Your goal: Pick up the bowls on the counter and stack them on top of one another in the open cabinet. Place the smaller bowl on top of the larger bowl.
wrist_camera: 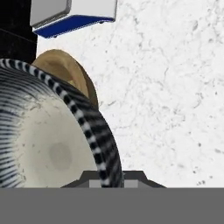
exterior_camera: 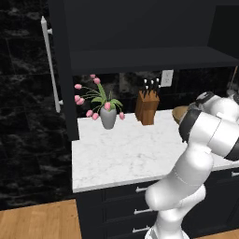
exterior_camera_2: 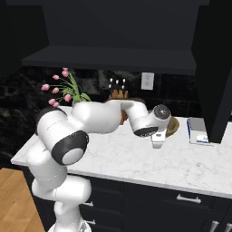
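The larger bowl, grey and striped with a pale mottled inside, looms at the left of the hand view. Its rim runs down between the fingertips of my gripper, which looks shut on that rim. Right behind it lies the smaller bowl, tan and thick-rimmed. From the right base the gripper hangs just over the counter, in front of the smaller bowl; my forearm hides the large bowl. The smaller bowl peeks out beside my elbow. The open cabinet spans overhead with a bare dark shelf.
A white box with a blue base sits on the counter right of the bowls. A knife block and a grey vase of pink tulips stand at the back left. The cabinet door with its white bar handle hangs open on the left.
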Motion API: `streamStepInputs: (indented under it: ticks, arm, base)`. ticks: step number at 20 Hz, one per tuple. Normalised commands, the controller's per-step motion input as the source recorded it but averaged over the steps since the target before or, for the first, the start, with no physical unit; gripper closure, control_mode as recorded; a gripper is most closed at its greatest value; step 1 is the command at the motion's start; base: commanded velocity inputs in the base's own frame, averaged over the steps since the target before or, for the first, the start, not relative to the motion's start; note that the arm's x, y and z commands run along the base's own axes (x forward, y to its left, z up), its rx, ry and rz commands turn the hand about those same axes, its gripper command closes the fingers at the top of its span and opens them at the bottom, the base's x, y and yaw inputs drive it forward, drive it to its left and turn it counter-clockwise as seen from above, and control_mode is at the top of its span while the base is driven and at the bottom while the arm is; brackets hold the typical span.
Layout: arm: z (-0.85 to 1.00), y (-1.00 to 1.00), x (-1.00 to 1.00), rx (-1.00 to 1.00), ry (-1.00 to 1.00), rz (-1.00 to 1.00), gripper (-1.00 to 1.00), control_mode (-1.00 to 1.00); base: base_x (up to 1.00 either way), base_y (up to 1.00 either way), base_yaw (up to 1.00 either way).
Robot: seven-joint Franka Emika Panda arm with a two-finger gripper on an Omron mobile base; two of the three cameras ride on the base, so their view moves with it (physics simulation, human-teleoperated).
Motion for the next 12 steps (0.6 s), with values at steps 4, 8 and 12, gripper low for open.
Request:
streamStepInputs:
  ticks: [4,8,12]
  arm:
    - [0.01,0.00,0.62,0.02,0.00,0.00,1.00,-1.00]
    - [-0.01,0.00,0.61,0.03,-0.01,0.00,1.00,-1.00]
    - [-0.23,-0.01,0.62,0.00,0.00,0.00,1.00,-1.00]
  base:
    - [0.00,0.00,0.00]
    - [0.00,0.00,0.00]
    - [0.00,0.00,0.00]
